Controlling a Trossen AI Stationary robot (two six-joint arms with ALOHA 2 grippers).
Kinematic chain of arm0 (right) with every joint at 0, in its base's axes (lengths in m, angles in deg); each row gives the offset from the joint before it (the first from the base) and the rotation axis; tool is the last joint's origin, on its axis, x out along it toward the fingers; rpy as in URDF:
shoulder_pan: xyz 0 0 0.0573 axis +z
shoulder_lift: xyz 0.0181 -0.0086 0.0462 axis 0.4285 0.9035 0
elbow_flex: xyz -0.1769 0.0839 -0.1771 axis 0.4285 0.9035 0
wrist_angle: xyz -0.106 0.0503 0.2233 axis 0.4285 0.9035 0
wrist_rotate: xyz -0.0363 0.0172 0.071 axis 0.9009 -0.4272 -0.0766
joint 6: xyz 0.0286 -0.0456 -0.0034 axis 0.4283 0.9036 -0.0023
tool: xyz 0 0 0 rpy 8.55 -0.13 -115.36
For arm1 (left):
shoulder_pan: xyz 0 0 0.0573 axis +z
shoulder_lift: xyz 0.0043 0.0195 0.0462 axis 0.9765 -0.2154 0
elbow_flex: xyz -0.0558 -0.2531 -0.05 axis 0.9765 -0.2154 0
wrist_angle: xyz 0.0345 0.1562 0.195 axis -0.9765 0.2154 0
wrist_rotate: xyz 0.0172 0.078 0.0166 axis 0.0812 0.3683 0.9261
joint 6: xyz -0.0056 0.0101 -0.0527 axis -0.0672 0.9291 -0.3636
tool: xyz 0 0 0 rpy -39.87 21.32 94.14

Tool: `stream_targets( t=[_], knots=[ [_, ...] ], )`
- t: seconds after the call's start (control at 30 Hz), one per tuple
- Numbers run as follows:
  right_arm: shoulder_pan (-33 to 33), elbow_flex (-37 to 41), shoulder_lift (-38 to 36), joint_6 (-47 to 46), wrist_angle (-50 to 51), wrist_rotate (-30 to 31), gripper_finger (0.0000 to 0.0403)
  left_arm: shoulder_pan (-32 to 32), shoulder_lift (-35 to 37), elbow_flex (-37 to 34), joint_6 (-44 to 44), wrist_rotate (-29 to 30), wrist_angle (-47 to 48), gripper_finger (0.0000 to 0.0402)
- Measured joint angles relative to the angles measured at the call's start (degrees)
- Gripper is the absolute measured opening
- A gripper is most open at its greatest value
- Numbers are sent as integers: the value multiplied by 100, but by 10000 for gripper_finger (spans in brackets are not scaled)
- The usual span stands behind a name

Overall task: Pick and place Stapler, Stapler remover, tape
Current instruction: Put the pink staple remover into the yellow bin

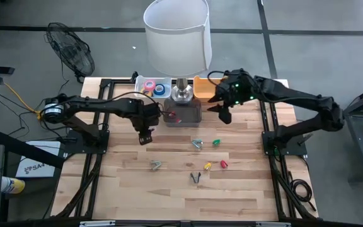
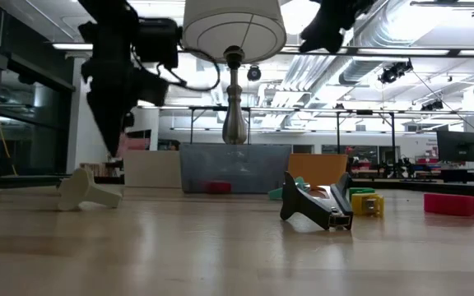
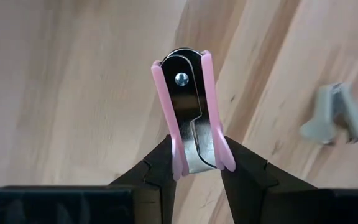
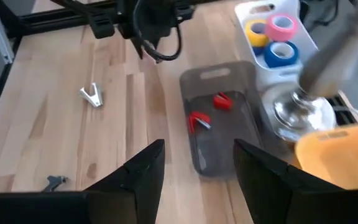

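Observation:
My left gripper hangs over the table's left middle, shut on a pink staple remover. My right gripper stands open above the near right of the grey tray, with nothing between its fingers. In that tray lie a red staple remover and a small red stapler. Yellow, pink and blue tape rolls sit in a white tray at the far side. More staple removers and small staplers lie loose on the wood. My left gripper pinches the staple remover between its two fingers by the pink side grips at its open end. The fingers point steeply down. The riveted end points away from them toward the table, and the remover is lifted clear of the wood.
A table lamp stands at the far centre, its base between the white tray and an orange tray. Black frame rails run along the left and right table edges. Bare wood lies toward the near edge.

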Motion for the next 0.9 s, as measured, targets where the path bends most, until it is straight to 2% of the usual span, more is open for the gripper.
stream_targets(
  t=[0.5,0.9],
  knots=[
    [990,0,1314,239,-1977,5,181,-2,159,866,611,-28,-285,101],
    [1182,2,2419,202,-3823,99,181,-2,159,1126,898,-5,-556,101]
  ],
)
